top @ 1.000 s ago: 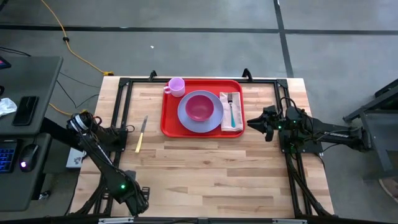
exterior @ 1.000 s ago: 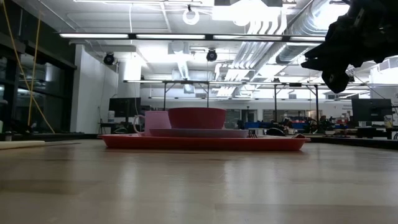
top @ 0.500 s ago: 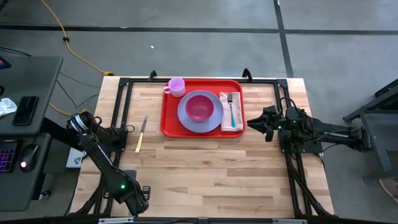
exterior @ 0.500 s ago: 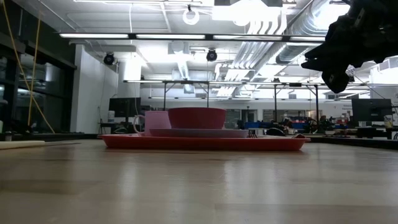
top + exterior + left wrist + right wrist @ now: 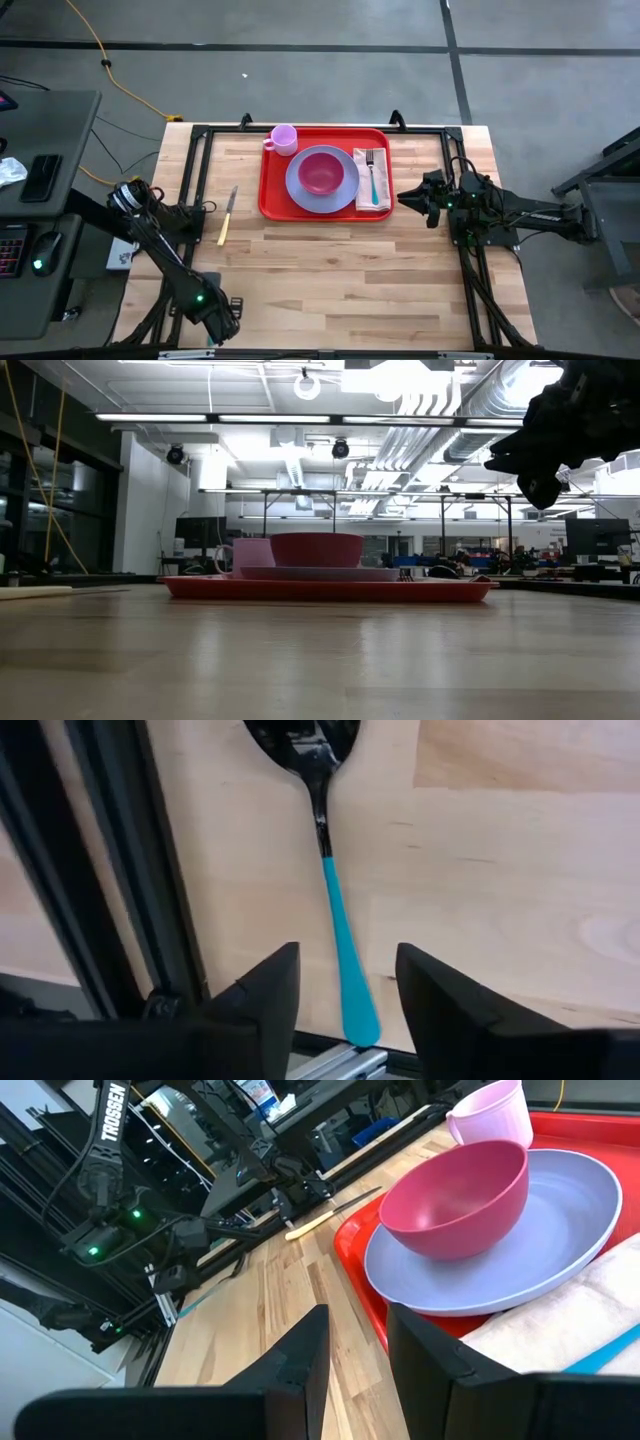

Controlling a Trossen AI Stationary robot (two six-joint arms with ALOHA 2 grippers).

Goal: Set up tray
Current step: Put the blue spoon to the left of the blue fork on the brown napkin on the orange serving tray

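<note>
The wooden desk carries the red tray at its far middle, and most of the setting is already on it: a lavender plate sits in the centre with a pink bowl on it, a pink cup stands in the tray's far left corner, and a tan napkin lies along the right side under a teal-handled fork. What appears left is cutlery: a knife with a pale handle lies on the desk just left of the tray, and a spoon with a teal handle lies near the desk's front left edge beside the black frame rail. The left pincer hovers over that spoon's handle with its jaws about half open to either side, holding nothing. The right pincer waits just right of the tray, raised off the desk, its fingers parted a little and empty. Beyond the desk is a grey concrete floor with an orange cable, a side bench with a keyboard and mouse at the left, and a large workshop hall with ceiling lights and ducts.
</note>
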